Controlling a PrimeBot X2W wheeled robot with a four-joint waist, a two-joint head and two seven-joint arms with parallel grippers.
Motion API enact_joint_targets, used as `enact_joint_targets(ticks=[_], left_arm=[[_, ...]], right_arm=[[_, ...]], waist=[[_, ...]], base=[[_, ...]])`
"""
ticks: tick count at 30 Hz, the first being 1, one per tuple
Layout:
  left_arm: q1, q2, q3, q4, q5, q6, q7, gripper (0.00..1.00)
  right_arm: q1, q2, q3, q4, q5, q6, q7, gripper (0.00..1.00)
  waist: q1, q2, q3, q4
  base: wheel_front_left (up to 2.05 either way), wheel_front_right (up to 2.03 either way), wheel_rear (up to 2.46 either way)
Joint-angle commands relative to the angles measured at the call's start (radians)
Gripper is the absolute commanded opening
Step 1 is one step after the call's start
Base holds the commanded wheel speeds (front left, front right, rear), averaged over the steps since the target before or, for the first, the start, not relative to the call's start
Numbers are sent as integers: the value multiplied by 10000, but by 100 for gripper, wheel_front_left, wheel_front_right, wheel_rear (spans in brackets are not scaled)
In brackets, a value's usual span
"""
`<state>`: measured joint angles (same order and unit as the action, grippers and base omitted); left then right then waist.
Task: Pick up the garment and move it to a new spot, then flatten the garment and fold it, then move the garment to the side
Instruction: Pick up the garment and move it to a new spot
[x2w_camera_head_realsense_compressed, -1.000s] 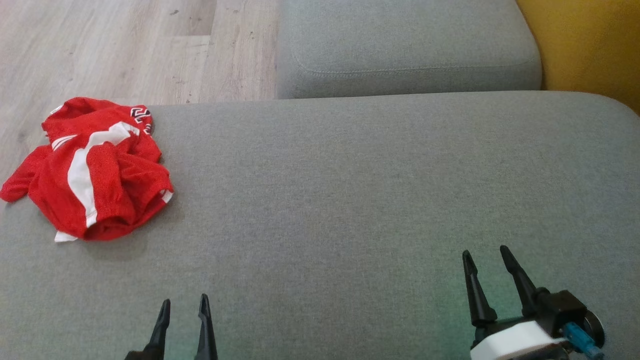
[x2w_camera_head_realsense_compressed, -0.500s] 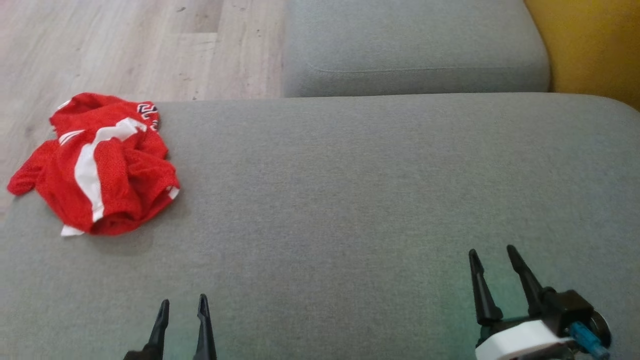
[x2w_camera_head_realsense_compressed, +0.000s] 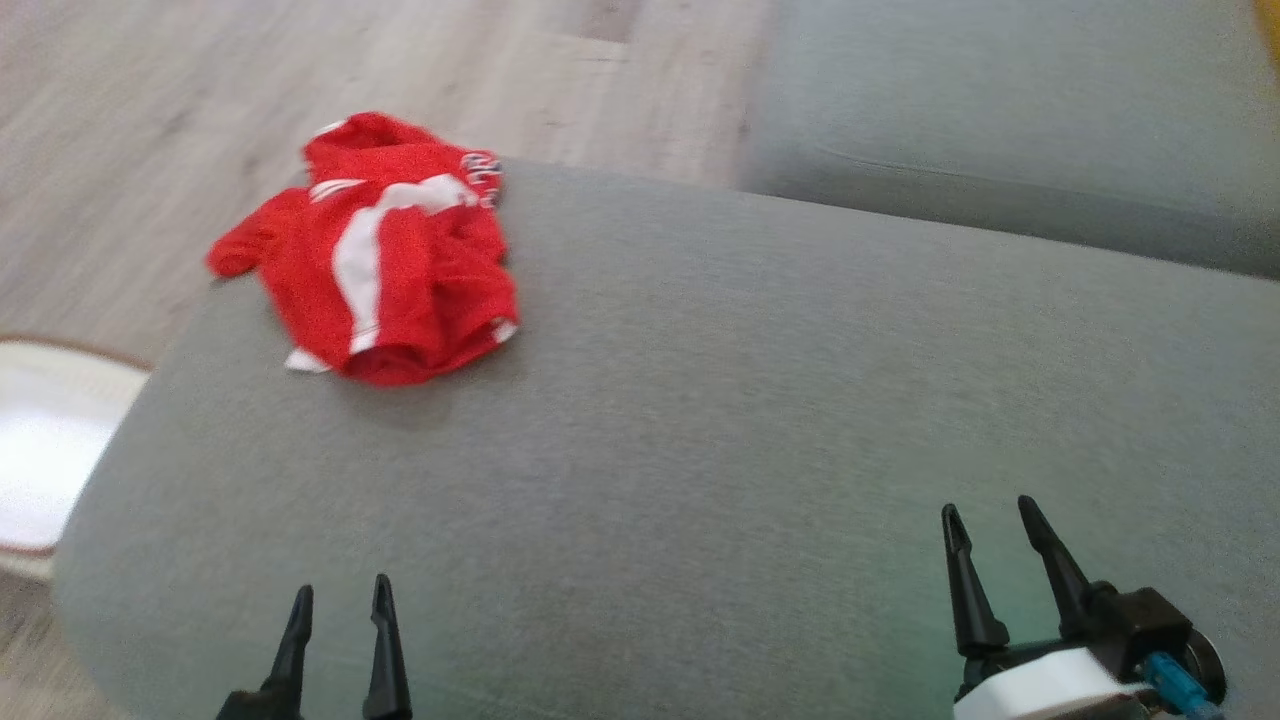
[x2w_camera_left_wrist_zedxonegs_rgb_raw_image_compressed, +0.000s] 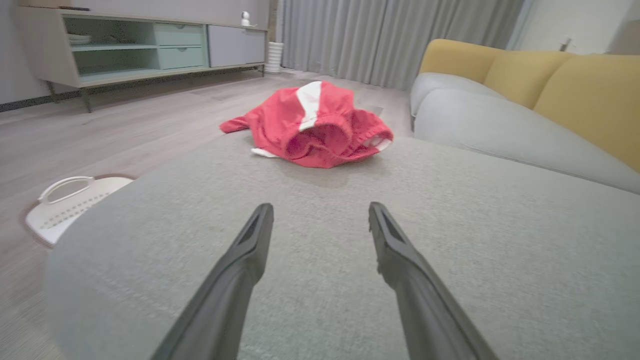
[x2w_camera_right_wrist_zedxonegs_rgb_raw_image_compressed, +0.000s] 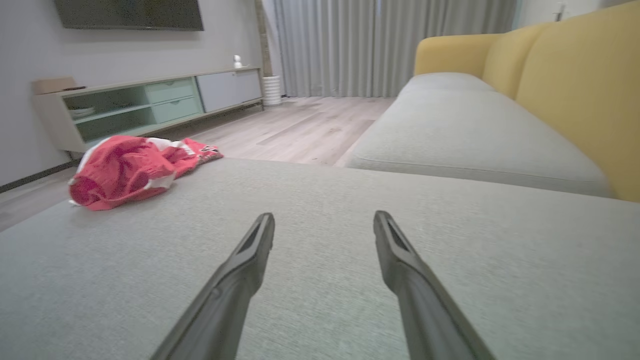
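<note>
**Head view.** The left tool (x2w_camera_head_realsense_compressed: 342, 588) sits at the lower left with its two dark fingers spread wide and nothing between them. The right tool (x2w_camera_head_realsense_compressed: 988, 510) sits at the lower right, equally wide and empty. Both hover over a broad grey cushion (x2w_camera_head_realsense_compressed: 720, 420). The garment (x2w_camera_head_realsense_compressed: 385, 265), red with a white stripe, lies crumpled far ahead of the left tool, slightly to its right, at the cushion's far edge. It is well apart from both tools, and one sleeve hangs past the edge over the wood floor (x2w_camera_head_realsense_compressed: 180, 110). A white basket (x2w_camera_head_realsense_compressed: 40, 450) lies on the floor to the left of the left tool. A second grey cushion (x2w_camera_head_realsense_compressed: 1010, 130) lies far ahead of the right tool.

**Left wrist view.** The left tool (x2w_camera_left_wrist_zedxonegs_rgb_raw_image_compressed: 321, 207) is splayed wide and holds nothing. The garment (x2w_camera_left_wrist_zedxonegs_rgb_raw_image_compressed: 315, 125) lies straight ahead of its fingertips, well apart. The basket (x2w_camera_left_wrist_zedxonegs_rgb_raw_image_compressed: 65, 200) is off to its left. Yellow backrests (x2w_camera_left_wrist_zedxonegs_rgb_raw_image_compressed: 575, 90) rise to its right, with a low cabinet (x2w_camera_left_wrist_zedxonegs_rgb_raw_image_compressed: 125, 45) and curtains (x2w_camera_left_wrist_zedxonegs_rgb_raw_image_compressed: 390, 35) beyond.

**Right wrist view.** The right tool (x2w_camera_right_wrist_zedxonegs_rgb_raw_image_compressed: 325, 217) is wide and empty above the cushion. The garment (x2w_camera_right_wrist_zedxonegs_rgb_raw_image_compressed: 130, 170) lies ahead and far to its left.
</note>
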<state>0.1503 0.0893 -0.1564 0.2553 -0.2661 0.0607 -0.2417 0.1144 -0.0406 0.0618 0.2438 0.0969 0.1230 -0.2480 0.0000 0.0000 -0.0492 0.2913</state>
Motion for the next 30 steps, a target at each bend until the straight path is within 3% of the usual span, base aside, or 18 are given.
enact_joint_targets(ticks=[1, 9, 20, 24, 29, 30], left_arm=[[-407, 113, 378, -326, -65, 39, -35, 100], [-337, 206, 449, -378, -180, 79, -46, 100], [-420, 507, 723, -1269, -131, 205, -135, 100], [-1045, 1189, 1093, -2600, -5, 205, 173, 100], [-2988, 2733, 1807, -3969, 22, -102, 1663, 100], [-2988, 2733, 1807, -3969, 22, -102, 1663, 100]], right_arm=[[-351, -97, 261, -313, 68, 77, -138, 100], [-455, -96, 372, -273, 101, 77, -138, 100], [-417, -96, 303, -344, -107, 77, -138, 100], [-433, -96, 183, -511, -306, 77, -138, 100], [-762, -96, 119, -772, -673, 77, -130, 100], [-762, -96, 119, -772, -673, 77, -130, 100]], waist=[[0, 0, 22, 813], [0, 0, 47, 1662], [0, 0, 213, 1457], [0, 0, 359, 1226], [0, 0, 866, 825], [0, 0, 866, 825]], base=[[0, 0, 0], [0, 0, 0], [0, 0, 0], [0, 0, 0], [0, 0, 0], [0, 0, 0]])
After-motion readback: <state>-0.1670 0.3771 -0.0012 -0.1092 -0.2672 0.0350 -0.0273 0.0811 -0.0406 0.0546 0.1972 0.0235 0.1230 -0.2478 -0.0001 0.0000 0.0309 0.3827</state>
